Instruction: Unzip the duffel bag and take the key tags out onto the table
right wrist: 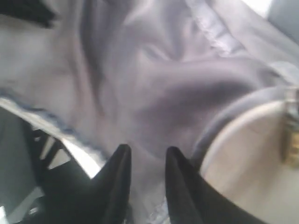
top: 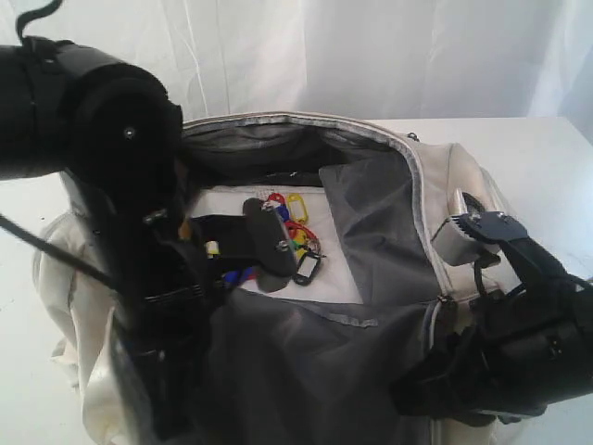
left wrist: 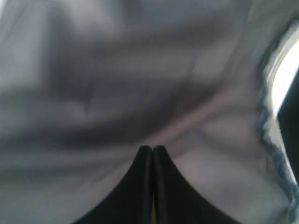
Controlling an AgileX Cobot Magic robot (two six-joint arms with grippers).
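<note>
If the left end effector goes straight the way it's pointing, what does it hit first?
Most likely the dark grey lining of the duffel bag: the shut left end effector points straight at it, nothing between. Depth unclear, view blurred.

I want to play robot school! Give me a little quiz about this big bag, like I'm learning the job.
1. True or false: the large cream fabric duffel bag is zipped shut.
2. Where is the cluster of small colourful plastic key tags? A: dangling in the air. B: lying inside the bag. C: hidden out of sight.
3. Fill in: the left gripper has its black jaws ____.
Key: 1 false; 2 B; 3 shut.
</note>
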